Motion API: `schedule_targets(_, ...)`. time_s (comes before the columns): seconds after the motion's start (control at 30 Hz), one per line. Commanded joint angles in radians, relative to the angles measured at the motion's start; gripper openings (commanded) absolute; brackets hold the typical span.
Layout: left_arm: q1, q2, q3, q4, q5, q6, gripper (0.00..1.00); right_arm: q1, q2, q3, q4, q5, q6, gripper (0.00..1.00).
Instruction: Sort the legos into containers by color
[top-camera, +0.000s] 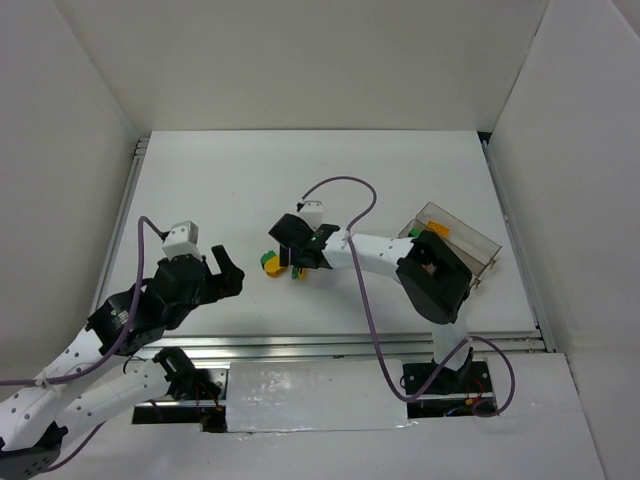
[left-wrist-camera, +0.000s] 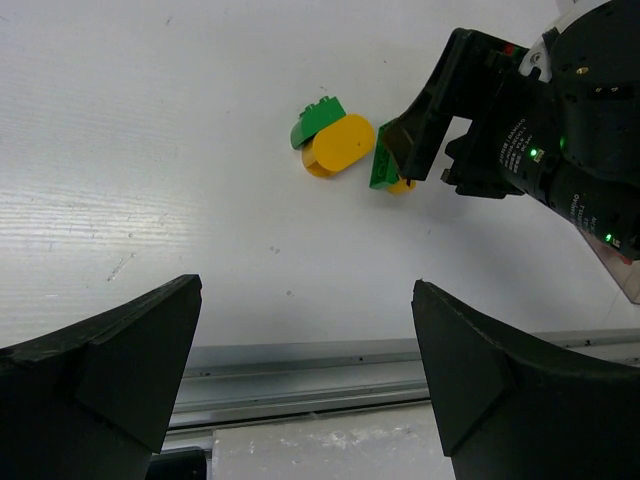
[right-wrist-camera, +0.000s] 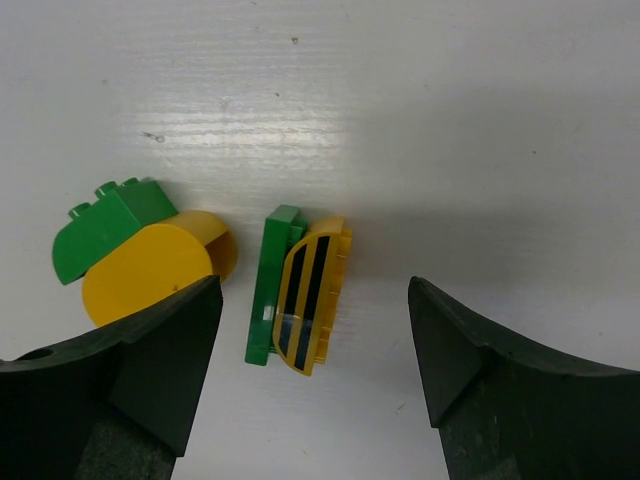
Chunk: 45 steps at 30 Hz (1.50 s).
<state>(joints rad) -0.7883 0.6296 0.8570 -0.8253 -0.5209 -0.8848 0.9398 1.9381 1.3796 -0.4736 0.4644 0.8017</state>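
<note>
Several legos lie together at the table's middle: a green rounded brick (right-wrist-camera: 105, 228) touching a yellow rounded brick (right-wrist-camera: 150, 270), and to their right a flat green brick (right-wrist-camera: 268, 285) against a yellow brick with black stripes (right-wrist-camera: 312, 300). My right gripper (right-wrist-camera: 315, 375) is open just above them, with the striped pair between its fingers. The cluster also shows in the top view (top-camera: 270, 263) and in the left wrist view (left-wrist-camera: 338, 145). My left gripper (top-camera: 225, 272) is open and empty, left of the cluster. The clear tray (top-camera: 462, 243) stands at the right, partly hidden by the right arm.
A metal rail (top-camera: 330, 345) runs along the table's near edge. White walls enclose the table on three sides. The right arm's purple cable (top-camera: 345, 190) loops above the cluster.
</note>
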Motion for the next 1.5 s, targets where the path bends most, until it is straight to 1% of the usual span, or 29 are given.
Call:
schedule_targets(0.0,0.003,0.015,-0.001,0.035,0.015,0.035,1.0,-0.003,-0.014,-0.027,0.009,0.033,0.013,0.82)
schedule_targets(0.03,0.003,0.016,-0.004,0.038,0.016,0.037,0.99,-0.003,-0.005,-0.03,0.009,0.03,0.013,0.81)
schedule_targets(0.13,0.003,0.022,-0.007,0.048,0.025,0.043,1.0,-0.003,0.028,-0.021,0.003,0.028,0.01,0.75)
schedule_targets(0.17,0.003,0.022,-0.007,0.048,0.028,0.043,0.99,-0.003,0.036,-0.019,0.007,0.025,0.008,0.71)
schedule_targets(0.23,0.004,0.022,-0.007,0.048,0.03,0.046,1.0,-0.003,0.053,-0.019,0.012,0.019,0.008,0.67)
schedule_targets(0.27,0.003,0.022,-0.009,0.049,0.03,0.046,0.99,-0.003,0.058,-0.019,0.013,0.013,0.007,0.61)
schedule_targets(0.37,0.004,0.024,-0.01,0.055,0.035,0.052,1.0,-0.006,0.058,-0.03,0.038,-0.009,-0.002,0.49)
schedule_targets(0.43,0.003,0.03,-0.012,0.063,0.044,0.058,1.0,-0.007,0.047,-0.042,0.049,-0.018,-0.004,0.48)
schedule_targets(0.5,0.003,0.041,-0.01,0.064,0.047,0.063,0.99,-0.007,0.024,-0.048,0.04,-0.015,-0.007,0.33)
schedule_targets(0.53,0.003,0.042,-0.012,0.066,0.051,0.063,1.0,-0.004,0.006,-0.057,0.038,-0.017,-0.009,0.16)
schedule_targets(0.57,0.003,0.044,-0.013,0.072,0.056,0.061,0.99,0.002,-0.014,-0.069,0.053,-0.017,-0.022,0.11)
schedule_targets(0.6,0.003,0.044,-0.018,0.077,0.061,0.058,0.99,0.01,-0.08,-0.091,0.076,-0.02,-0.042,0.09)
schedule_targets(0.63,0.004,0.042,-0.018,0.081,0.065,0.055,1.0,0.02,-0.12,-0.153,0.114,-0.026,-0.071,0.0)
schedule_targets(0.67,0.004,0.042,-0.019,0.095,0.082,0.05,1.0,0.049,-0.16,-0.19,0.2,-0.038,-0.153,0.0)
schedule_targets(0.7,0.004,0.041,-0.019,0.103,0.094,0.044,0.99,0.066,-0.245,-0.232,0.246,-0.068,-0.203,0.0)
schedule_targets(0.73,0.007,0.039,-0.019,0.113,0.107,0.026,0.99,0.086,-0.292,-0.313,0.295,-0.084,-0.246,0.0)
schedule_targets(0.77,0.008,0.039,-0.018,0.136,0.137,0.017,0.99,0.105,-0.335,-0.356,0.396,-0.099,-0.331,0.0)
schedule_targets(0.8,0.008,0.045,-0.016,0.144,0.15,-0.012,0.99,0.14,-0.423,-0.441,0.441,-0.127,-0.367,0.0)
schedule_targets(0.83,0.008,0.048,-0.015,0.152,0.162,-0.031,0.99,0.154,-0.467,-0.477,0.47,-0.132,-0.402,0.0)
schedule_targets(0.87,0.009,0.054,-0.016,0.161,0.176,-0.049,0.99,0.165,-0.505,-0.511,0.54,-0.156,-0.423,0.0)
schedule_targets(0.9,0.009,0.061,-0.019,0.196,0.223,-0.077,0.99,0.175,-0.583,-0.545,0.571,-0.193,-0.443,0.0)
schedule_targets(0.97,0.009,0.068,-0.052,0.262,0.287,-0.095,1.0,0.194,-0.651,-0.625,0.648,-0.251,-0.479,0.0)
schedule_targets(1.0,0.009,0.082,-0.077,0.334,0.359,-0.111,0.99,0.217,-0.704,-0.652,0.659,-0.256,-0.489,0.0)
schedule_targets(1.07,0.009,0.123,-0.099,0.409,0.432,-0.121,0.99,0.235,-0.757,-0.66,0.667,-0.236,-0.504,0.0)
schedule_targets(1.1,0.009,0.14,-0.11,0.442,0.496,-0.131,1.0,0.246,-0.766,-0.657,0.662,-0.225,-0.509,0.0)
schedule_targets(1.17,0.008,0.197,-0.118,0.515,0.542,-0.14,0.97,0.267,-0.778,-0.645,0.644,-0.182,-0.512,0.0)
schedule_targets(1.27,0.006,0.248,-0.131,0.571,0.59,-0.154,0.94,0.281,-0.792,-0.631,0.627,-0.147,-0.515,0.0)
schedule_targets(1.4,0.006,0.268,-0.171,0.626,0.614,-0.175,0.94,0.295,-0.797,-0.619,0.616,-0.122,-0.518,0.0)
schedule_targets(1.47,0.006,0.269,-0.176,0.64,0.619,-0.18,0.92,0.3,-0.791,-0.62,0.619,-0.113,-0.519,0.0)
